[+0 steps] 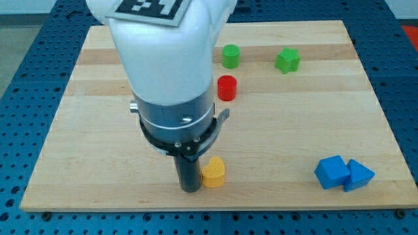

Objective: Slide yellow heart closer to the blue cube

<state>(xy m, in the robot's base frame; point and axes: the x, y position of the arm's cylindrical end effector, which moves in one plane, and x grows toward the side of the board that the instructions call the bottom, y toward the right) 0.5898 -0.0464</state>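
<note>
The yellow heart (pixel 213 173) lies near the view's bottom, a little left of centre. My tip (pixel 190 188) rests on the board right against the heart's left side. The blue cube (pixel 331 172) sits far to the view's right, at about the same height as the heart. A second blue block (pixel 358 175), angular in shape, touches the cube's right side. The arm's white body hides the board above my tip.
A red cylinder (pixel 226 87) stands above the heart, right of the arm. A green cylinder (pixel 230 56) and a green star-like block (pixel 287 60) lie near the view's top. The wooden board (pixel 307 117) ends just below my tip.
</note>
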